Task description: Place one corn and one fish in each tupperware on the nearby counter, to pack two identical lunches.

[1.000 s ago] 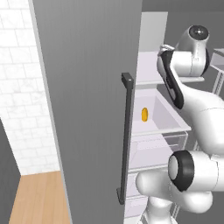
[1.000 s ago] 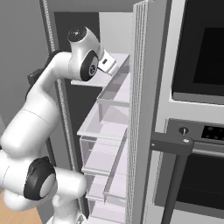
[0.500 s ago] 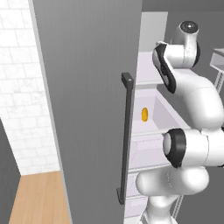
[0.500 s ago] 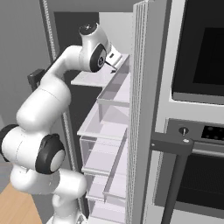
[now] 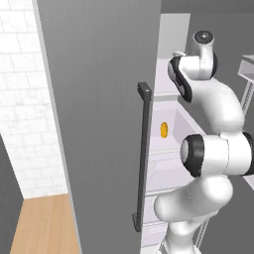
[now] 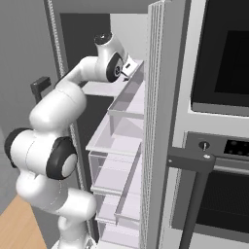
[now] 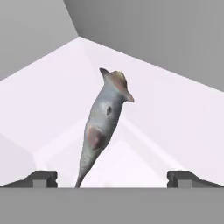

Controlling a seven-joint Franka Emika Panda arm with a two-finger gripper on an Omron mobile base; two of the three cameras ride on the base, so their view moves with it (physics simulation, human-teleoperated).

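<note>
Reaching: my arm extends up into the open fridge (image 6: 129, 121), over its pale shelves.
Gripper: my gripper (image 7: 112, 177) has its two fingertips (image 7: 43, 178) set wide apart, with nothing clamped between them.
Fish: one grey fish (image 7: 103, 124) lies on the pale fridge shelf (image 7: 175, 131) ahead of my gripper, its head away from me and its thin tail reaching back toward my left fingertip, just inside it. I cannot tell whether the tail touches the tip.
Corn: one yellow-orange corn (image 5: 164, 129) stands on a lower shelf of the fridge, seen past the edge of the grey door (image 5: 99, 119) in the left base view, well apart from my gripper.
Door handle: a dark vertical bar (image 5: 143, 154) on the grey door.
Oven: a dark-fronted oven (image 6: 219, 136) stands to the right of the fridge.
</note>
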